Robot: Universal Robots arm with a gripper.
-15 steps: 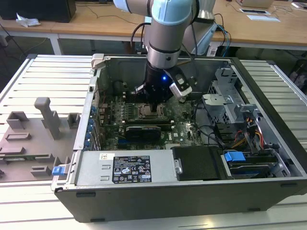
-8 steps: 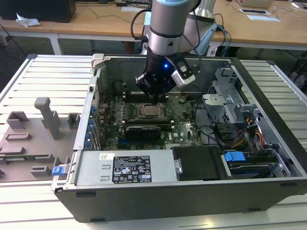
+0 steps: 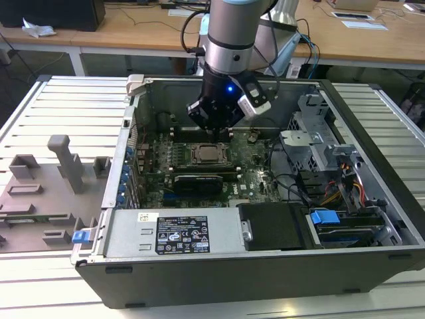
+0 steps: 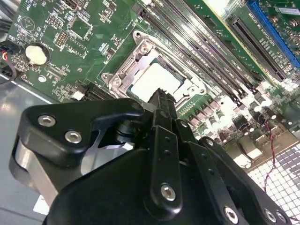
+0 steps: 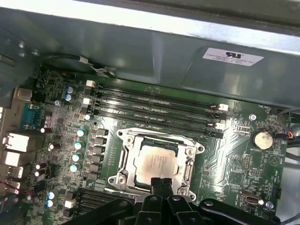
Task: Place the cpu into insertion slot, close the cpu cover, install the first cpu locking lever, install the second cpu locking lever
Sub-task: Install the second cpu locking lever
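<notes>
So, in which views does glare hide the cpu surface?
In the second wrist view the cpu is washed out white by glare; in the first wrist view the cpu stays readable grey; in the exterior view it looks dull, shadowed under the gripper.

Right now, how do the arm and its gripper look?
The arm is a silver-grey cylinder with a light blue ring at a joint; black cables run beside it. The gripper is black, with a small blue light on its body. In the second wrist view, matte black links carry silver screws.
</notes>
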